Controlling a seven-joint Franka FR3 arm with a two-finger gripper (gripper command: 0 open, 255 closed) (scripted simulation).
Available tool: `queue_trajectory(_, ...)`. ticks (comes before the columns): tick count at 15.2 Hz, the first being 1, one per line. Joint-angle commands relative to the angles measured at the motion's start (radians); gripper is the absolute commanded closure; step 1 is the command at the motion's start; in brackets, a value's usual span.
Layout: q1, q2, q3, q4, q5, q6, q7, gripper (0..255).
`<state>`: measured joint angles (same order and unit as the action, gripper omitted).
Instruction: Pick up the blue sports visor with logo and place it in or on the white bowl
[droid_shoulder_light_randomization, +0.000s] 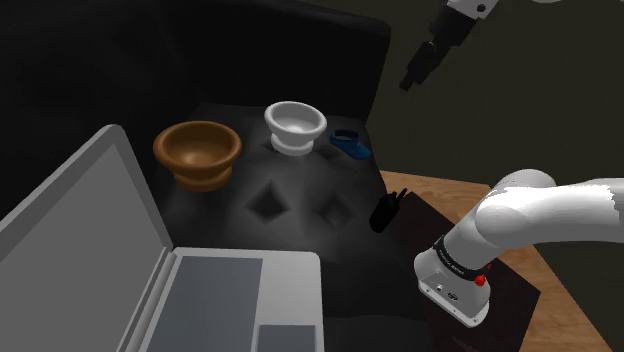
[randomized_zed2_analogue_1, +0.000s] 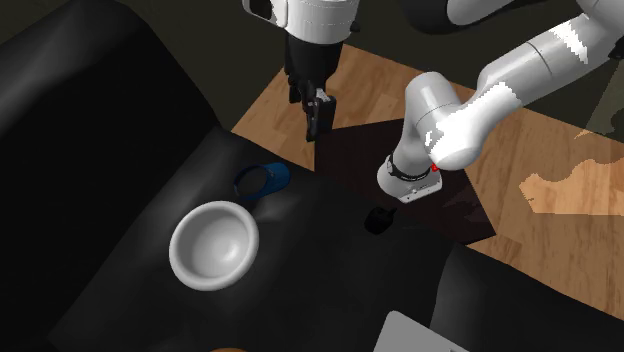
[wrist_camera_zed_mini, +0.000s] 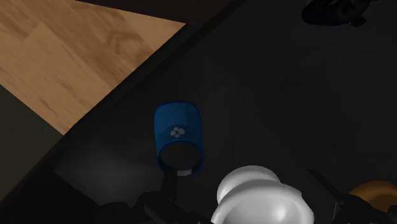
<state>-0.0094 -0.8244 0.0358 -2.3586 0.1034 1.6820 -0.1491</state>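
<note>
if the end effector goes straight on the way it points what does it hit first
Probably the blue visor, or the black cushion just beside it; depth is unclear.

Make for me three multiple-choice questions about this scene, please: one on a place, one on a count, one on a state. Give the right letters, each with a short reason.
1. Where does the blue visor lie relative to the white bowl?
A. Inside it
B. Under it
C. Beside it, on the shoulder view's right

2. How many bowls stand on the black padded surface?
A. One
B. Two
C. Four

3. How does the visor stand to the tool?
A. It lies on the surface, and the tool hangs high above, apart from it
B. It is lifted in the tool
C. The tool presses it flat

Answers:
1 C: the visor lies next to the bowl, not in it.
2 B: one white bowl and one brown bowl.
3 A: open air separates the tool and the visor.
</note>
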Motion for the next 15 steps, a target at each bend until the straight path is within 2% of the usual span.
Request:
queue_trajectory(1,0.0,0.0,0.0,0.0,0.0,0.0,0.0,0)
queue_trajectory(8,-0.029,0.162,0.045,-0.083,-0.057,0.218,0.018,0)
queue_trajectory(15,-0.075,0.38,0.086,-0.104,-0.143,0.429,0.065,0)
